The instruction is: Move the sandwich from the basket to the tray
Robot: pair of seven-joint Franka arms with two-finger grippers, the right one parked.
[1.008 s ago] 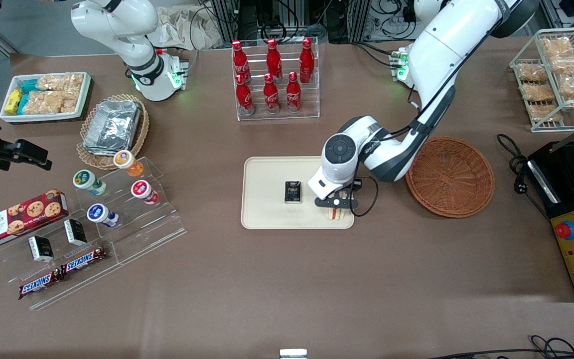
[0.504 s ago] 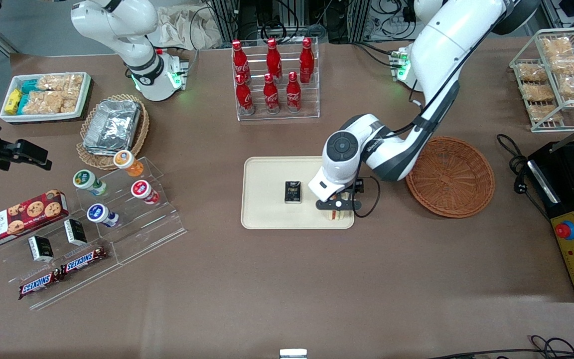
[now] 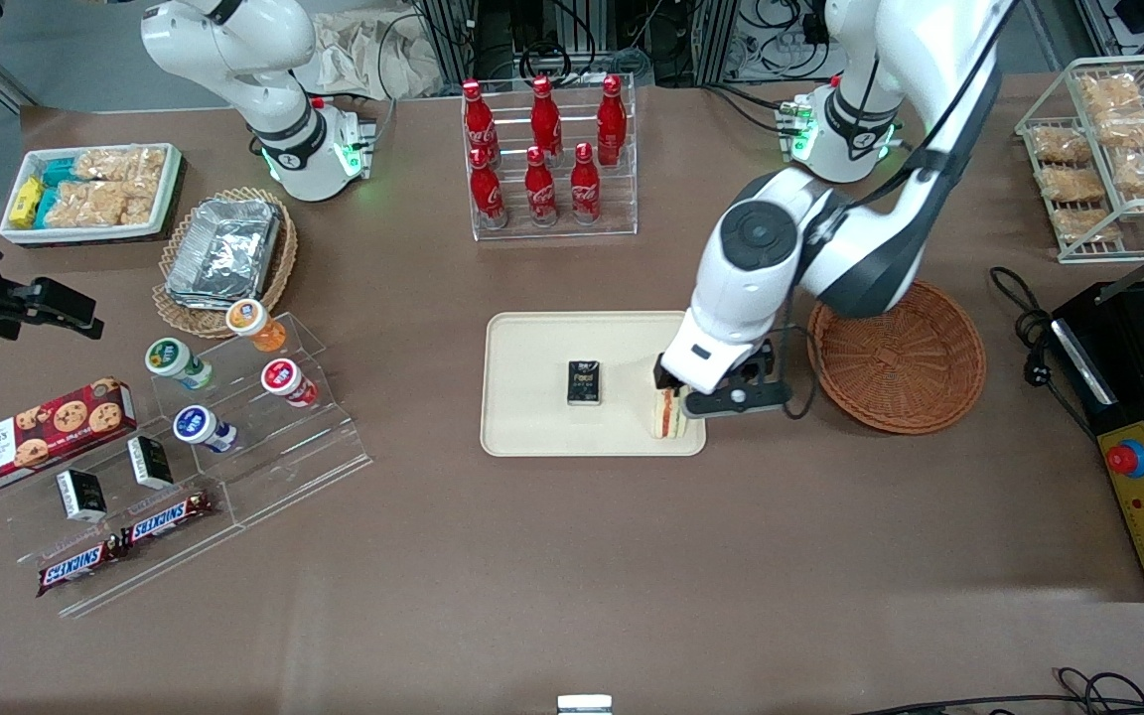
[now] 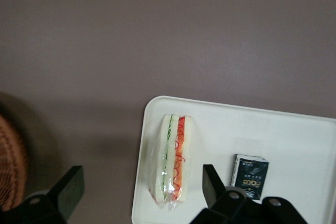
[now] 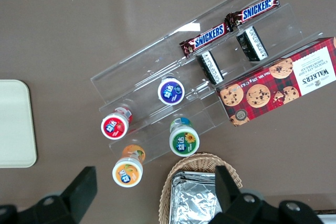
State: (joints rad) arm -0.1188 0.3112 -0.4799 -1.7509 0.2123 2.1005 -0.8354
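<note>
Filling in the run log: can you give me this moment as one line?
stage: release done | sandwich: on tray, near its edge toward basket | hand: open, above the sandwich, not touching | basket: no sandwich

White arm (image 3: 835, 238), black gripper (image 3: 726, 397)

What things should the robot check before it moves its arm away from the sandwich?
1. Sandwich on the tray: ok, it lies at the tray's edge nearest the basket.
2. Gripper let go: ok, open, above the sandwich, not touching.
3. Basket has no sandwich left: ok.
4. Small black box not bumped: ok, apart from the sandwich.
5. Sandwich fully inside the rim: cannot tell for sure.
</note>
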